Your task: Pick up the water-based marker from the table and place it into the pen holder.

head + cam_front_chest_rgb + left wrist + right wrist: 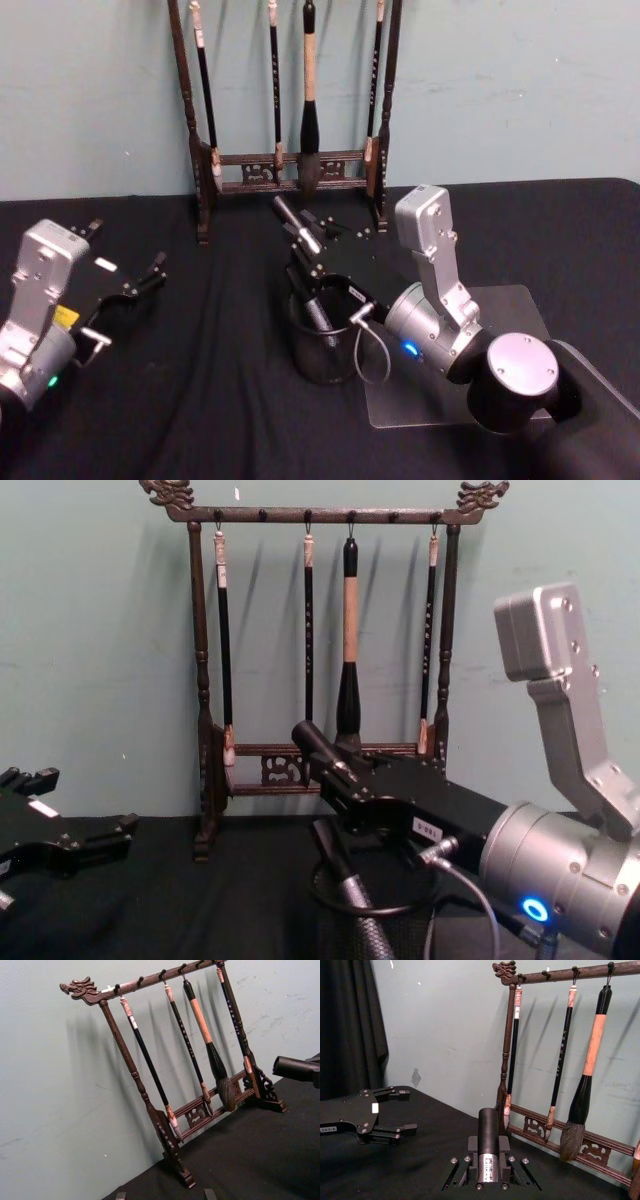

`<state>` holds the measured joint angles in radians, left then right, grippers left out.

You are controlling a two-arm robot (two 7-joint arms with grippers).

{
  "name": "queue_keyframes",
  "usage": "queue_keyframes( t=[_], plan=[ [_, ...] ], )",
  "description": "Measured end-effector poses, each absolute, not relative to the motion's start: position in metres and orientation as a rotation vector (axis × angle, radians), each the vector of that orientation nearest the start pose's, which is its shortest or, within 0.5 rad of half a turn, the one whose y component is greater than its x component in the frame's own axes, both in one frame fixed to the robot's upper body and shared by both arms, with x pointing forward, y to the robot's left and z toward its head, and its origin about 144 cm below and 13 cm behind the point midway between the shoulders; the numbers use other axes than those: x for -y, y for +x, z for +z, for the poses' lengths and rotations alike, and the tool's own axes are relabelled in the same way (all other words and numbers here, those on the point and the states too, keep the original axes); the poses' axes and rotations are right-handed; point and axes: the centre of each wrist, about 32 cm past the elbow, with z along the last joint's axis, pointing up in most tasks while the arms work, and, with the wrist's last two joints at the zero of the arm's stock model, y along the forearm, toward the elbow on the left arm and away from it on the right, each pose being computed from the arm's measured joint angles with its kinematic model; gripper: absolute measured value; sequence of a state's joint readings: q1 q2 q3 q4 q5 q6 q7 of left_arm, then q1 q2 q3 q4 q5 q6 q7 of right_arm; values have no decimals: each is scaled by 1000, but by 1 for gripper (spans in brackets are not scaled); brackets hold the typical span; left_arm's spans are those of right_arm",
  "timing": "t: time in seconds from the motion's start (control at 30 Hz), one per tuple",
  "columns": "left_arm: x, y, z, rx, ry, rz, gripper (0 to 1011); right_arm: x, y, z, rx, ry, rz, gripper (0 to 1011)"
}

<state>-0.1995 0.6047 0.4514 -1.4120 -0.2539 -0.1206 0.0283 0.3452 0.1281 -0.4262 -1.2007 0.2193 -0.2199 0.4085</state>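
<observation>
Marker, a black-and-silver water-based pen, clamped in right gripper at 12 o'clock above black wire-mesh pen holder; release only once centred. Left gripper idles, jaws spread empty.

Wall: you face plain pale teal paint, scuffed in spots, running from 9 to 3 o'clock.
Brush rack: dark carved wood at your 12 o'clock, against the wall, four brushes hanging.
Curtain: black, beside the wall.
</observation>
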Motion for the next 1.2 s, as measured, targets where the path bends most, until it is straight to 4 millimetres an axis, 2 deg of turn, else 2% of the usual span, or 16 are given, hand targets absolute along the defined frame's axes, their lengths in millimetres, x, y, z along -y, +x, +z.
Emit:
queue_keyframes(
  t=[0.33,0.47,0.5,0.57,0.6,0.67,0.7,0.97,1.1,1.2],
  plan=[
    [-310,489,1140,285,304,1248,1009,156,535,1136,115,61,-812,243],
    [-310,489,1140,285,304,1248,1009,156,535,1136,115,61,-812,307],
    [-310,489,1140,285,304,1248,1009,156,535,1136,115,61,-813,361],
    [-310,489,1140,285,304,1248,1009,156,535,1136,115,61,-813,408],
    [-310,489,1140,285,304,1248,1009,156,535,1136,115,60,-813,471],
    [-310,489,1140,285,305,1248,1009,156,535,1136,115,61,-813,507],
    [-310,489,1140,285,304,1248,1009,156,535,1136,115,61,-813,575],
    [-310,489,1140,285,304,1248,1009,156,535,1136,114,61,-813,790],
    [-310,489,1140,285,304,1248,1009,156,535,1136,114,61,-813,930],
    [-310,489,1140,285,304,1248,1009,156,535,1136,114,61,-813,978]
  ],
)
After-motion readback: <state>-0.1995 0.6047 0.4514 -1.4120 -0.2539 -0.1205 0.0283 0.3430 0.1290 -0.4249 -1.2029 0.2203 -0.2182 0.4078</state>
